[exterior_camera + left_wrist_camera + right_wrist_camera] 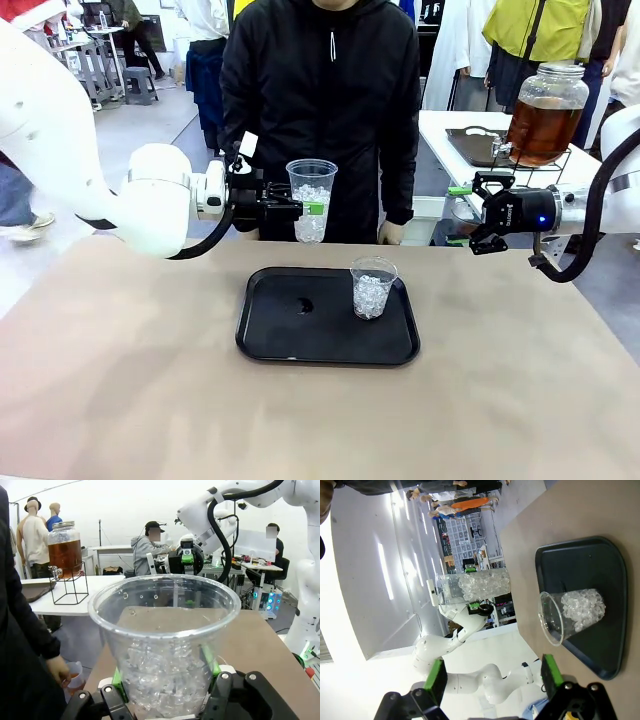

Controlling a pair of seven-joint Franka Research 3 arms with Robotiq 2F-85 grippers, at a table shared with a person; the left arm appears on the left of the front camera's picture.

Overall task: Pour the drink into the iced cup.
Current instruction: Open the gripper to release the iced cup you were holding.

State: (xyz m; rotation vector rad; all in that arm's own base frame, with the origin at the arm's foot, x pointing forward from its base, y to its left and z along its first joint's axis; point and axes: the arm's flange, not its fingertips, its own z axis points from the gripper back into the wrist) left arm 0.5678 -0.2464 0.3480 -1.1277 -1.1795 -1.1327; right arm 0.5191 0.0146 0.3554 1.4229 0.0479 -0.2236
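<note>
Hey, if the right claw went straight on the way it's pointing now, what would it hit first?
Probably the ice-filled cup held up by the left claw; the right claw points level toward it. Depth is unclear, so it might pass beside it.

Left arm (150,205) reaches in from frame left, left pincer (308,208) clamped sideways on a cup (312,180); right pincer (474,214) hangs mid-right, jaws wide apart.

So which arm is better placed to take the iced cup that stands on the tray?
Right, probably. The right fingers are open and empty, and the cup stands on the right part of the tray. The left fingers are shut on the other iced cup.
</note>
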